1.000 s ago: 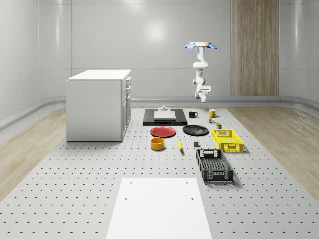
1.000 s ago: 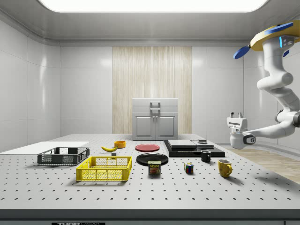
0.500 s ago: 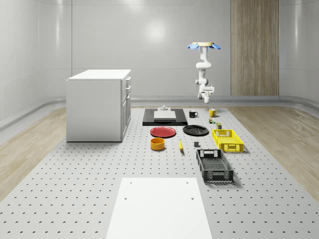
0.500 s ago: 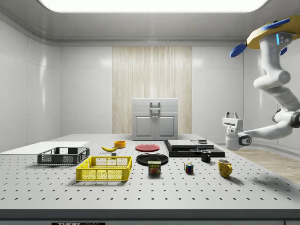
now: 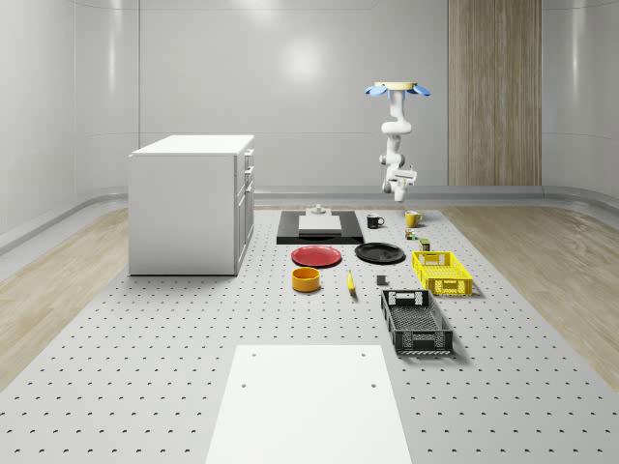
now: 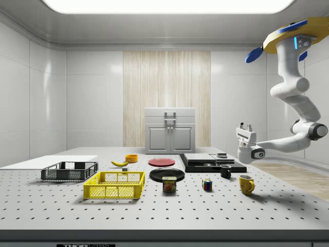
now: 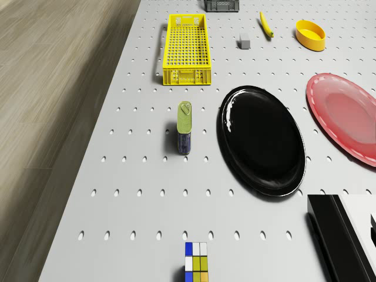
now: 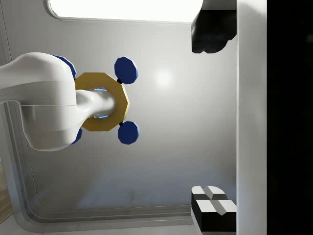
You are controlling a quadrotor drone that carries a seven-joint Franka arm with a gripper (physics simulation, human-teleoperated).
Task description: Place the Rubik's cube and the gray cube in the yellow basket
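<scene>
Rubik's cube stands clear; can (nearest obstacle) well apart.

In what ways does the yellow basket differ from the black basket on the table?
The yellow basket is bright yellow, while the black basket is dark. In the whole-scene view the yellow basket lies farther back, nearer the hovering drone; the black basket lies closer to the white mat. Both are rectangular, mesh-walled and upright.

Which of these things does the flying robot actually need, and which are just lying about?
Needed: Rubik's cube, gray cube, yellow basket.

Lying about: can, black plate, red plate, banana, orange bowl, yellow mug, black mug, black crate.
</scene>
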